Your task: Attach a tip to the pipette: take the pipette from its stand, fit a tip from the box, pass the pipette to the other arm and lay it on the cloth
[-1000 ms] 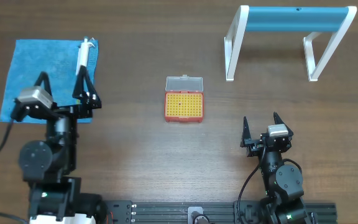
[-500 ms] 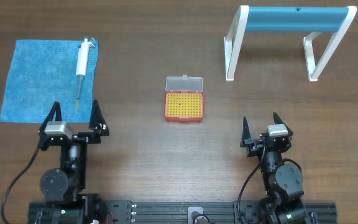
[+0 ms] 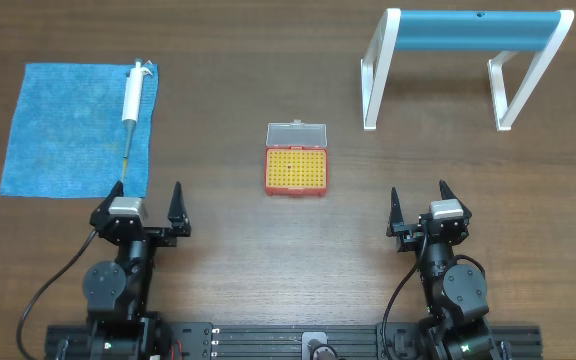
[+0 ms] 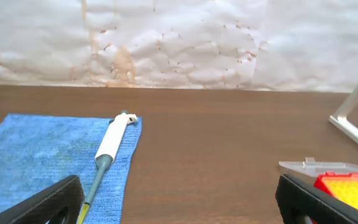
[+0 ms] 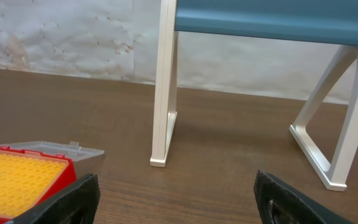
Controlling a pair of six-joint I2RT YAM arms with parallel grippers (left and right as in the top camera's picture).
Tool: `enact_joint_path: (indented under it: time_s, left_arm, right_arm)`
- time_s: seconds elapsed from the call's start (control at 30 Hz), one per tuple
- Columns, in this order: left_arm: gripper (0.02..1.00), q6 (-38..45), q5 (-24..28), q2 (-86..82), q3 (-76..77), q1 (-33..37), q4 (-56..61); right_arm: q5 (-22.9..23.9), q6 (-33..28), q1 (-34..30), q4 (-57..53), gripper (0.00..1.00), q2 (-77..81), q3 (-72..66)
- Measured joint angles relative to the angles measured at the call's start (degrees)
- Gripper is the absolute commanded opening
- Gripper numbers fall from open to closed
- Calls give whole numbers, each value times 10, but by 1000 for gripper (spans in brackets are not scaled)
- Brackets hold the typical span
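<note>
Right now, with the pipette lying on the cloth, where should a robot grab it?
Probably the pipette by its thick white body, from above, closing across its width: it lies flat on the blue cloth, and the yellow tip looks too thin.

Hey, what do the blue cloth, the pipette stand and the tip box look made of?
Blue cloth: probably microfibre, matte, with a fine woven texture.
Pipette stand: legs look like white painted metal or plastic, faintly glossy; the blue bar is smooth, material unclear.
Tip box: likely plastic, glossy red base and clear open lid.
</note>
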Motion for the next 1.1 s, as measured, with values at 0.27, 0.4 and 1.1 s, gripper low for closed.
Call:
enact_joint_path:
  time_s: [0.27, 0.4, 1.1]
  left_arm:
    - [998, 24, 0, 0, 0, 0, 0]
    - [998, 26, 0, 0, 0, 0, 0]
    - [998, 26, 0, 0, 0, 0, 0]
  right_arm:
    - [0, 0, 0, 0, 822, 0, 0]
    - [0, 0, 0, 0, 822, 0, 0]
    - [-75, 0, -185, -8, 825, -8, 0]
